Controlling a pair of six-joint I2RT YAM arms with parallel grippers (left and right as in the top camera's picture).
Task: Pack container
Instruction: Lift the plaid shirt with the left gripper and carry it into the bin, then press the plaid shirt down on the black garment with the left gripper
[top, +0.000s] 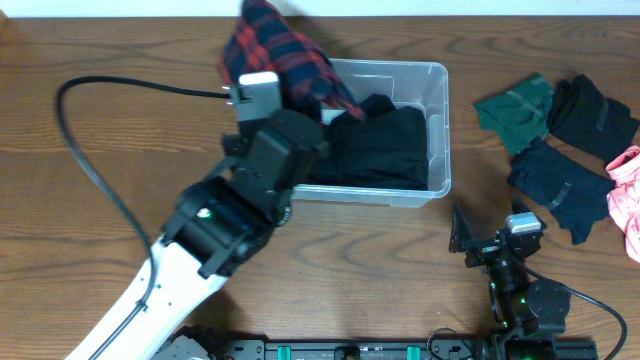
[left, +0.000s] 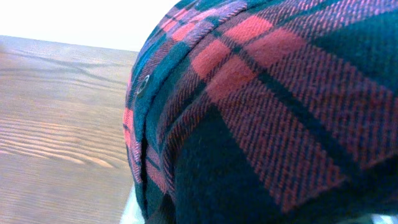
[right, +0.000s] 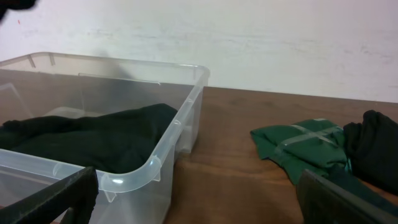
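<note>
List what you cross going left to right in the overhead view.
Black cable → plaid shirt → black clothes in the tub → green garment → pink garment.

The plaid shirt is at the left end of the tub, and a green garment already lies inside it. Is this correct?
Not quite: a black garment lies inside the tub, not a green one, as the right wrist view shows. The green garment lies on the table beside the tub. The rest is right.
</note>
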